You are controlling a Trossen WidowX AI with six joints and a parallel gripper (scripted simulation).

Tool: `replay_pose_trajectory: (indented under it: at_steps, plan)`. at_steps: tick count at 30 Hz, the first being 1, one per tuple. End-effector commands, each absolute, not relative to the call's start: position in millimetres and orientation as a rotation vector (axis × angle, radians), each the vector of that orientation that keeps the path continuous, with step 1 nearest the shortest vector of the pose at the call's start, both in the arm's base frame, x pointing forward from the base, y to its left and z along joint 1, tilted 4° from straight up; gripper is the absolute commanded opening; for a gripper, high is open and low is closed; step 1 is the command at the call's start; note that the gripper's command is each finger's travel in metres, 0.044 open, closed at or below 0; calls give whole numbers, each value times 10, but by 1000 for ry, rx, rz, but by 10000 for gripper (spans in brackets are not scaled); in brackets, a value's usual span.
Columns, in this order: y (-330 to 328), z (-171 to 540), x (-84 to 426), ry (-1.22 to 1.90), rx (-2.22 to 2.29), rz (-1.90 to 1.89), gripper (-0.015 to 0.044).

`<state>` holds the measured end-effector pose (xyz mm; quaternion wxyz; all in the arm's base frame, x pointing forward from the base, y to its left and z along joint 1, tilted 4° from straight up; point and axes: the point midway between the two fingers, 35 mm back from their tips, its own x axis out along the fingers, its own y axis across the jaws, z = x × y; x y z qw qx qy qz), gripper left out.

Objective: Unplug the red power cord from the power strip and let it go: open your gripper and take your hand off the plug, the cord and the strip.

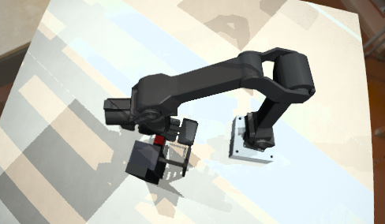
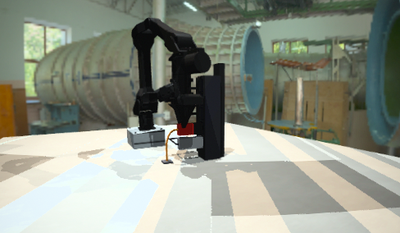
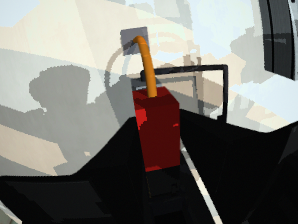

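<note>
Fingers are narrowing around the red plug [image 3: 157,131], gripping its flat sides while it is sitting seated in the black power strip [image 2: 211,116] on the desk [image 2: 280,193]. Rigid, light plug likely; orange cord [image 3: 148,66] is bending softly.

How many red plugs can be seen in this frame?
1. The single red plug sits between the gripper fingers, beside the tall black power strip, with an orange cord running from it to the table. The strip and arm could hide others.
</note>
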<state>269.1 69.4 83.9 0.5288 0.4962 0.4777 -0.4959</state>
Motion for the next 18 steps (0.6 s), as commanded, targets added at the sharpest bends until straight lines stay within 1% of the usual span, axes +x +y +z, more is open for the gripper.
replay_pose_trajectory:
  at_steps: [1, 4, 18]
  plan:
    - [695, 843, 2694, 1141, 1186, -1183, 15]
    - [692, 843, 2694, 1141, 1186, -1183, 0]
    - [489, 854, 2717, 1138, 1184, -1185, 0]
